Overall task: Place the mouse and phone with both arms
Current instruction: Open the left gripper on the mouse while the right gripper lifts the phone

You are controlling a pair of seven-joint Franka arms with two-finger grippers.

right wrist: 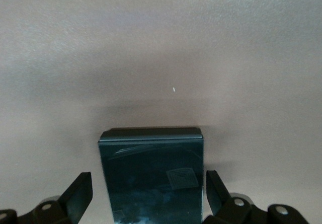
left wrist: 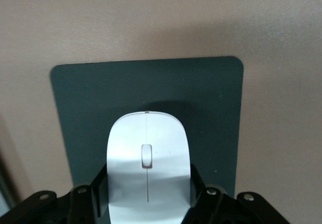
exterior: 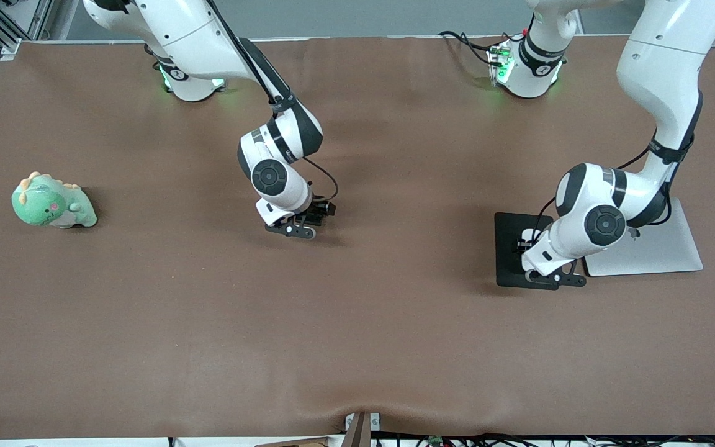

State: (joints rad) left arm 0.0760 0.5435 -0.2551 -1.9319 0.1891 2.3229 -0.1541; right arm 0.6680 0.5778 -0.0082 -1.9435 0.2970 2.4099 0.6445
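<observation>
- Left end effector: closed on the mouse, fingers clamping its sides, positioned over the black mat
- Right end effector: fingers spread wide, the phone lies on the desk between them, clear of both
- Green plush dinosaur: well apart, at the right arm's end

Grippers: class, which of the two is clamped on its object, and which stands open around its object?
The left gripper is shut on the white mouse over the black mat. The right gripper stands open, fingers apart from the phone.
</observation>
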